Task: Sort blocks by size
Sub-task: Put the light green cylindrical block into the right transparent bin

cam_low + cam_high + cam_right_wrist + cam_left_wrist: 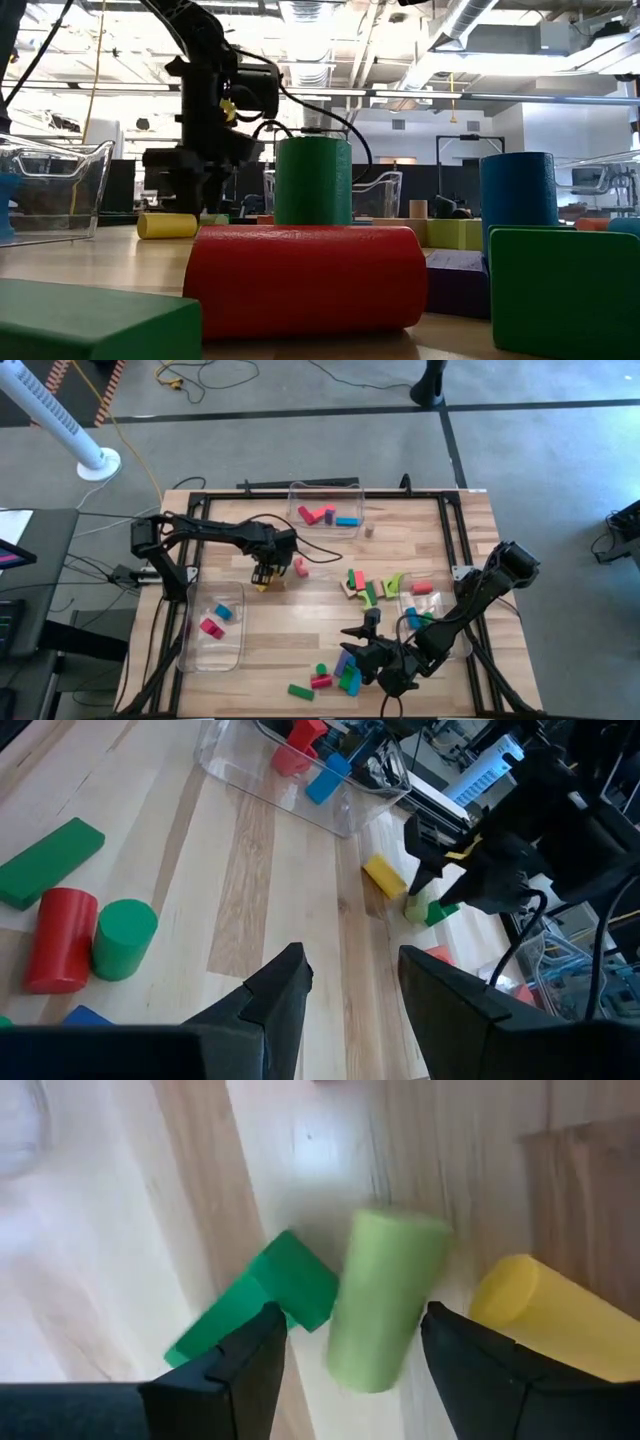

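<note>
Overhead, the left gripper [266, 575] hangs just left of table centre; only a yellow speck shows under it. Its wrist view resolves the detail: the fingers [250, 1370] stand apart around a light green cylinder [382, 1312] lying on the wood, with no visible contact on either side; a dark green block [262, 1292] lies at 9 o'clock of the cylinder and a yellow cylinder [545, 1312] at 3 o'clock. The right gripper [372, 650] sits at 6 o'clock of the table, jaws partly open and empty above bare wood; a red cylinder [60, 938] and a green cylinder [124, 937] lie beside it. Blocks rest in clear bins [325, 508] at 12, 8 and 4 o'clock; a loose cluster [372, 586] lies right of centre.
</note>
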`<state>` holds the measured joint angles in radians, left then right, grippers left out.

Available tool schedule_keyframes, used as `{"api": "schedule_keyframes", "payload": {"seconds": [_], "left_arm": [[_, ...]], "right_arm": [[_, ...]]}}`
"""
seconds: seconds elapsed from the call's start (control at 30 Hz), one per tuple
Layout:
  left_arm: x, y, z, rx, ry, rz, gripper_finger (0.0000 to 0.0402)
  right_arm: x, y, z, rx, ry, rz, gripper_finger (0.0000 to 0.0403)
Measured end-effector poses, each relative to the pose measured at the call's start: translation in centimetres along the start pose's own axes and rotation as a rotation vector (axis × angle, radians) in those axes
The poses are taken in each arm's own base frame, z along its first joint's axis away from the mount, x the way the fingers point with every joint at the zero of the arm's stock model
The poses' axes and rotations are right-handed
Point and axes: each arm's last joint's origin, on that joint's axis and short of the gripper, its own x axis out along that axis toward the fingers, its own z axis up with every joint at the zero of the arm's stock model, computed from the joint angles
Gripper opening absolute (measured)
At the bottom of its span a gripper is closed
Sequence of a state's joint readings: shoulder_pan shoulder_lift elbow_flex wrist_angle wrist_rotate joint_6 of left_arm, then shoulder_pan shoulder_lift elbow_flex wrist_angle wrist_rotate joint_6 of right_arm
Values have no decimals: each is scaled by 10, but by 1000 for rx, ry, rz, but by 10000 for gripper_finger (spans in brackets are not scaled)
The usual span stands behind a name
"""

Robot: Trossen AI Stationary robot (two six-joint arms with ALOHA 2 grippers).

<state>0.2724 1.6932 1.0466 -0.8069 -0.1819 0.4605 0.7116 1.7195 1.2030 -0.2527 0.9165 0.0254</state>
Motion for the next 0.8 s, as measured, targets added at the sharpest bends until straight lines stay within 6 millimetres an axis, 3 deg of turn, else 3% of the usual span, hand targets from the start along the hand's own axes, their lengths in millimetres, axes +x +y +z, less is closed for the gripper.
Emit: {"api": "schedule_keyframes", "payload": {"seconds": [0.5,0.8], "left_arm": [[6,-1,0,-41,-34,-75,196],[5,-5,4,-41,-63,-110,209]], "right_arm": [[0,0,0,1,0,-1,191],[0,0,0,3,-1,-1,191]]}}
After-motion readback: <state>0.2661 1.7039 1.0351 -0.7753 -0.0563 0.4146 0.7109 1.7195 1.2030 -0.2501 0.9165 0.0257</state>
